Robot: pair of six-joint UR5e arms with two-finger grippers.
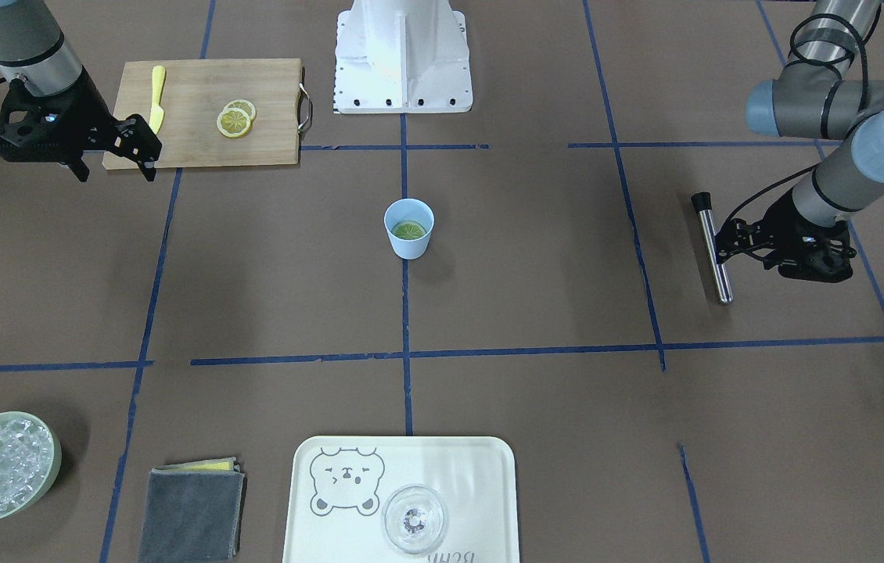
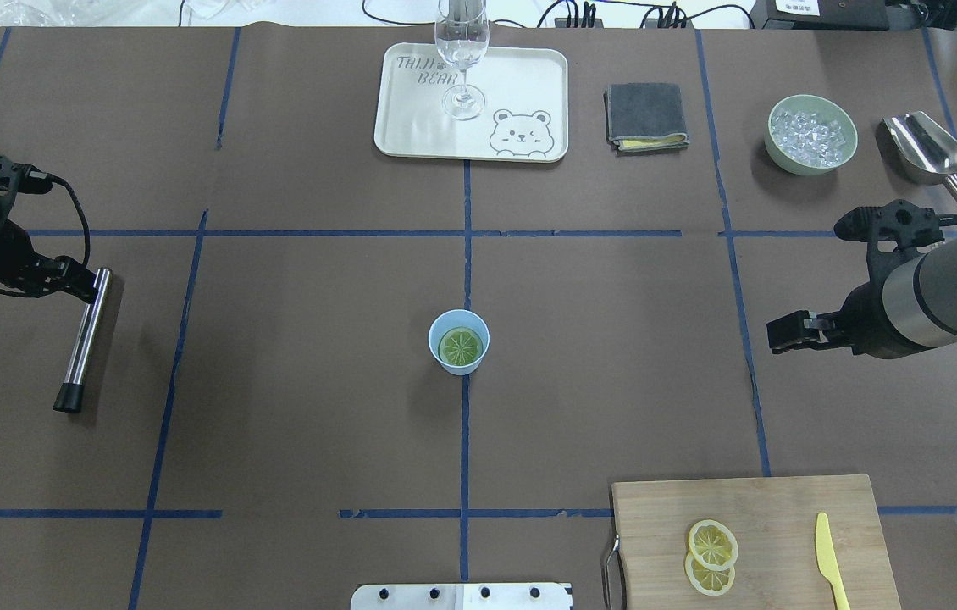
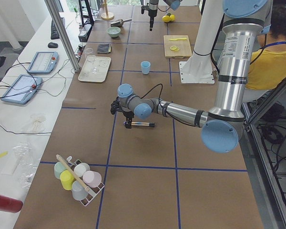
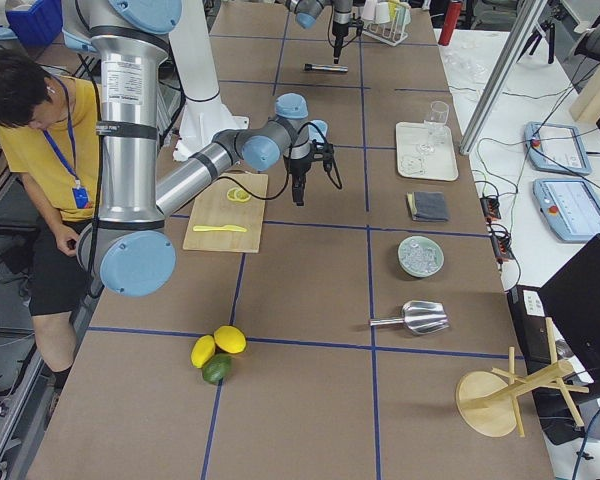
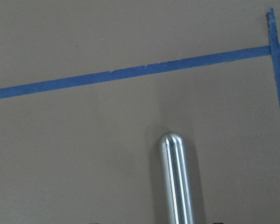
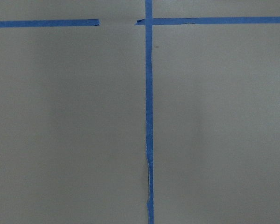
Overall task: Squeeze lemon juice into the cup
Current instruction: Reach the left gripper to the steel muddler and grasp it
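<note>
The light-blue cup point(image 1: 409, 242) stands at the table's middle, also in the overhead view point(image 2: 459, 363). One lemon slice point(image 1: 409, 230) lies flat inside it point(image 2: 460, 345). Two more lemon slices point(image 1: 234, 122) overlap on the wooden cutting board point(image 1: 199, 94), beside a yellow plastic knife point(image 1: 156, 98). My right gripper point(image 1: 115, 168) is open and empty, held above the table beside the board, far from the cup point(image 2: 783, 332). My left gripper point(image 1: 716, 246) is open above a metal rod point(image 1: 718, 270) that lies on the table point(image 2: 85, 339); the rod's rounded end shows in the left wrist view point(image 5: 175, 177).
On the side far from the robot stand a cream tray point(image 2: 529, 93) with a clear stemmed glass point(image 2: 461, 51), a folded grey cloth point(image 2: 646, 116), a green bowl of ice point(image 2: 811, 134) and a metal scoop point(image 2: 923, 148). The robot's white base point(image 1: 403, 55) stands behind the cup.
</note>
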